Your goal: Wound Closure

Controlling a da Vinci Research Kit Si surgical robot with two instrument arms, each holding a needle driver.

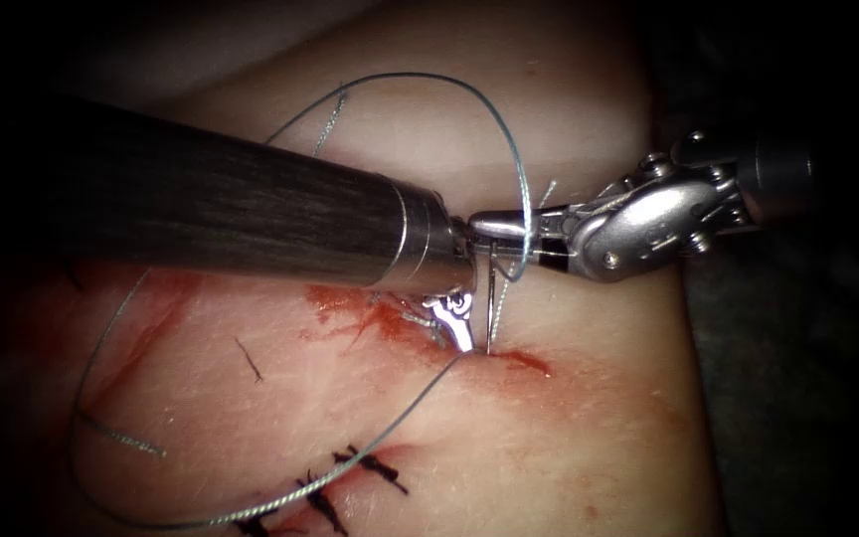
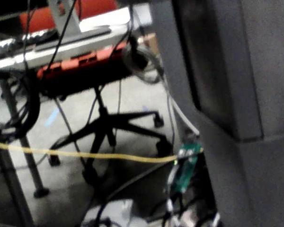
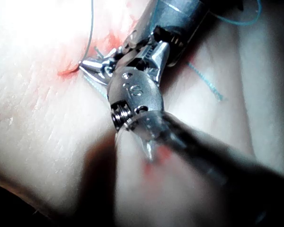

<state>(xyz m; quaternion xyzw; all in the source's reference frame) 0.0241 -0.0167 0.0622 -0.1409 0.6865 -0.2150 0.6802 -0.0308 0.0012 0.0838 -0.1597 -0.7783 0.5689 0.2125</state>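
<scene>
Gripping the needle (image 1: 490,303) near its top, right gripper (image 1: 497,227) clamped, needle upright with tip entering the tissue (image 1: 599,438) at the cut (image 1: 509,356). Left gripper (image 1: 457,323) beside it, state unclear; thread (image 1: 509,129) looping above

1. No text, label, brand, number or sign could be read in any view.
2. Faint marks on the right end effector (image 3: 100,66) housing stayed illegible.

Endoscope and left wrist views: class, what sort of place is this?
Probably a robotics lab bench, not a theatre: an office chair and loose cables plus stitched tissue. The right tool seems to grip the needle, standing at the cut; the left tool's hold is unclear.
</scene>
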